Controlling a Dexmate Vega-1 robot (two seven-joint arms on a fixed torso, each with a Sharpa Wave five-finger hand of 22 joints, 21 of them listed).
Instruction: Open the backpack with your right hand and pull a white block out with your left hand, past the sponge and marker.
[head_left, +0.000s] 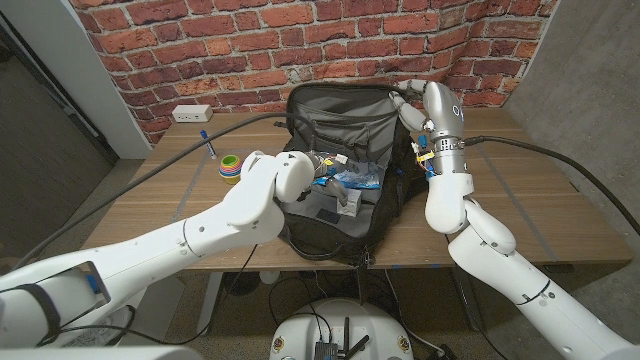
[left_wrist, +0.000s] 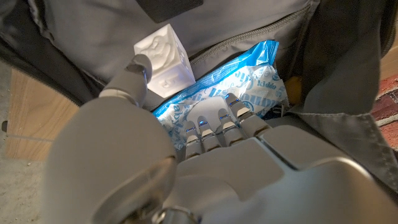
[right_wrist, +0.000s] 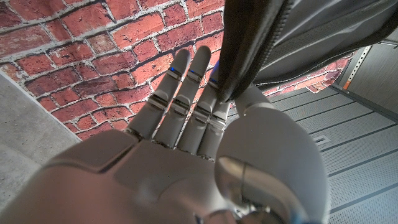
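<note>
With the backpack (head_left: 345, 150) flap pinched up by the right robot hand (head_left: 408, 98), the block (left_wrist: 163, 59) (at eleven o'clock of the empty, part-spread left robot hand (left_wrist: 186, 134)) should be pinched without snagging the blue packet (left_wrist: 249, 87).

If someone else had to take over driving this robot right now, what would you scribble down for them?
Right hand: holds the raised flap of the backpack by its edge, pinched between thumb and fingers, so the bag stands open.
Left hand: reached inside the bag, holding nothing; its fingers rest on a blue and white plastic packet, its thumb right beside the white block.
The white block lies against the grey lining, beside the packet.
Done: the bag is open, the block is found.
Left: grip the block and draw it out. Sponge and marker cannot be made out inside.
</note>
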